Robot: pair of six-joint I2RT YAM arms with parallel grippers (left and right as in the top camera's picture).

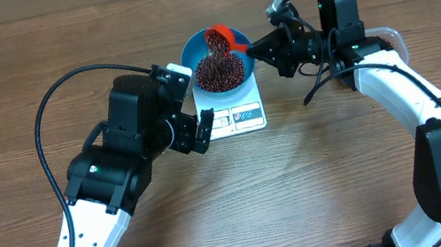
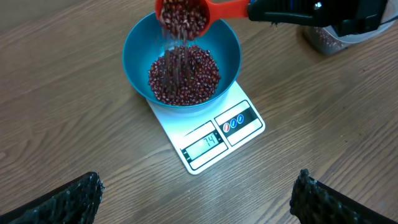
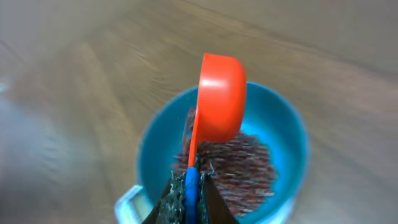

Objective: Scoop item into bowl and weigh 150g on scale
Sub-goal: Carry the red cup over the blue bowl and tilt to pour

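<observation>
The beans [image 2: 184, 74] are loose and light, streaming from the tilted red scoop [image 2: 186, 15] into the blue bowl [image 2: 134, 56] on the scale [image 2: 186, 127]; the right claw [image 3: 191, 190] is clamped on the scoop's stiff handle, the sensible hold; the left claw [image 1: 201, 132] hangs spread apart, empty, nearby.

Red scoop [image 1: 225, 38] hangs over bowl [image 1: 188, 58] — top blocked.

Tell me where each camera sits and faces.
Overhead: above the table, looking down; both arms, bowl on scale.
Left wrist: on the left arm, facing the bowl; left tool open at the bottom corners.
Right wrist: on the right arm, looking along the scoop; right tool shut on its handle.
Shared: all show the bowl of beans.
</observation>
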